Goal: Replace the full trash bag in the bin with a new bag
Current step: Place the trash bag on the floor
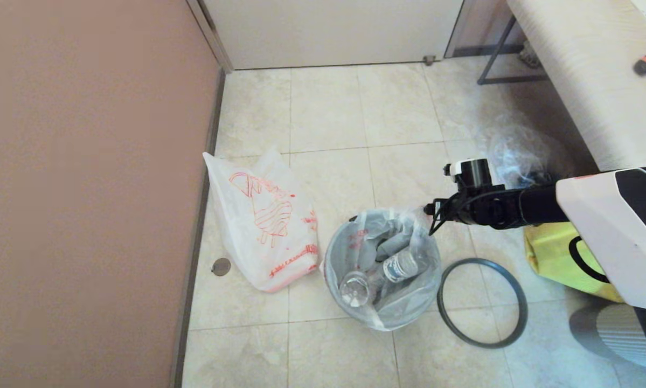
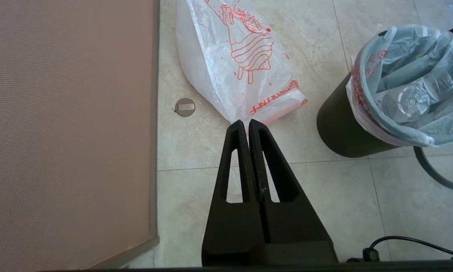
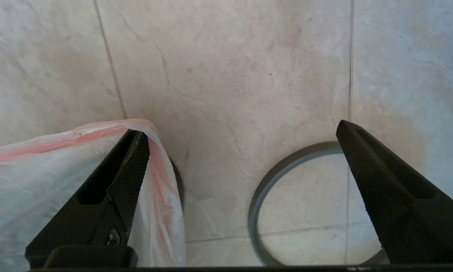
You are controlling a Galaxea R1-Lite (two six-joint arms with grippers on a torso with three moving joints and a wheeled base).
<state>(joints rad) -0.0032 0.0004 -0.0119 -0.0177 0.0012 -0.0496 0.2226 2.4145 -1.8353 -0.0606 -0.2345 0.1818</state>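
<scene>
The bin (image 1: 382, 269) sits at lower centre of the head view, lined with the full bag (image 1: 403, 221), clear bottles (image 1: 379, 275) showing inside. The right gripper (image 1: 428, 213) hangs spread wide at the bag's far right edge, one finger perhaps touching the film. The bag looks thin, limp, light and slippery; its pink-edged rim is best pinched. The hoop (image 1: 481, 302) lies right, the new bag (image 1: 263, 226) left. The left gripper (image 2: 247, 122) is parked, clenched empty.

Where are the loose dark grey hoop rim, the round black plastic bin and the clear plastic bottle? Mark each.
Hoop rim (image 1: 521, 312): head view, right arc.
Bin (image 2: 339, 128): left wrist view, outer wall.
Bottle (image 1: 401, 266): head view, label.
</scene>
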